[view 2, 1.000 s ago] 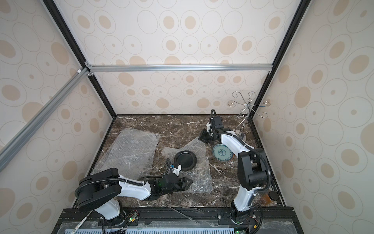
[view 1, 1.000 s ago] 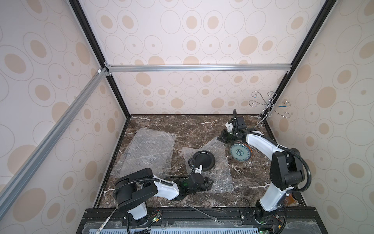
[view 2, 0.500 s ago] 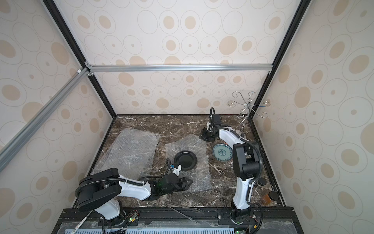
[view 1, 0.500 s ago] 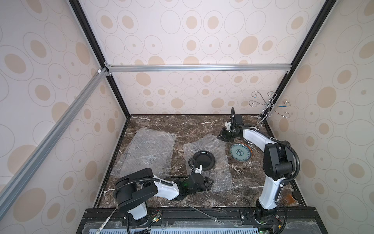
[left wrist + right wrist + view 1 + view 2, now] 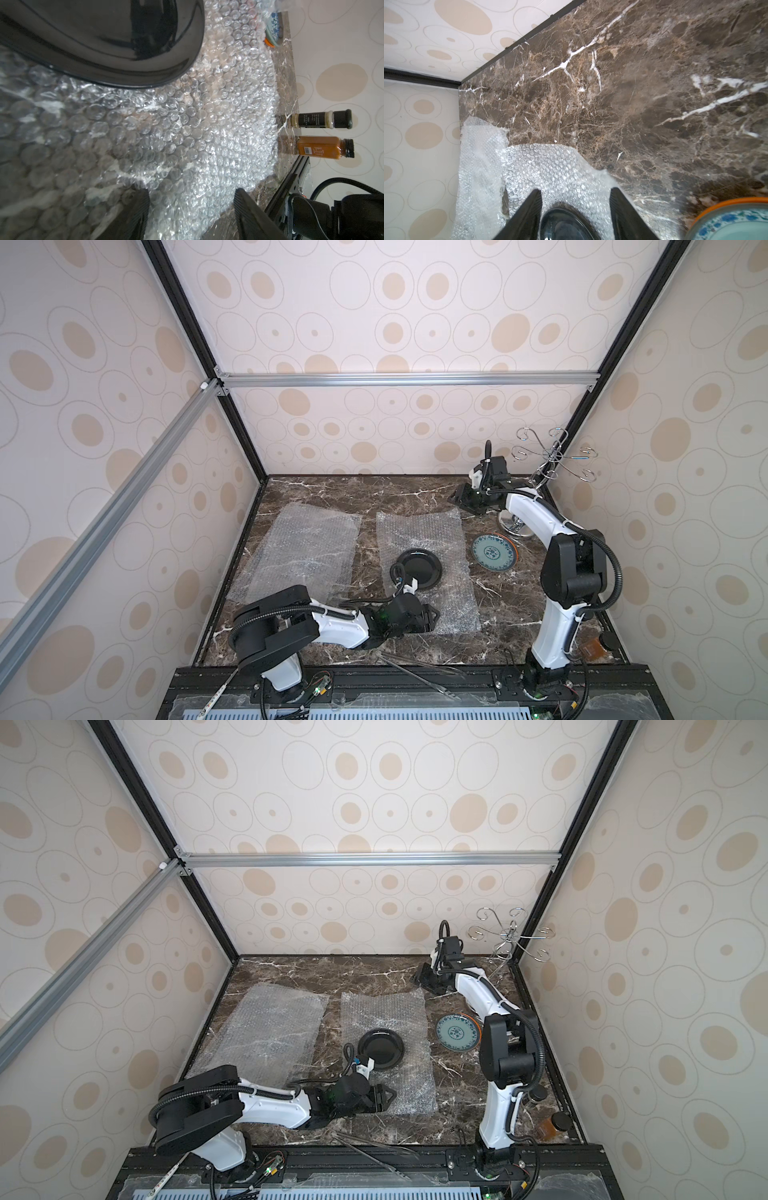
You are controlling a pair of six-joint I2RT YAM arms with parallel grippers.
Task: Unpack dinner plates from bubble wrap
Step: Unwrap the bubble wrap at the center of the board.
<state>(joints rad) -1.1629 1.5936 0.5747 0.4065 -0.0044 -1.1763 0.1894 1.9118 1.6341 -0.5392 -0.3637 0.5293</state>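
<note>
Jaws of the left gripper (image 5: 191, 207) and right gripper (image 5: 575, 199) are seen spread and empty, while the black plate (image 5: 417, 573), judged slick and breakable, is best taken by its rim.

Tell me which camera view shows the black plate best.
A top view: the black plate shows whole there, lying on a bubble wrap sheet; both top views give this. The left wrist view crops it to a close, glossy portion. The right wrist view catches only part of it at the frame's edge.
</note>
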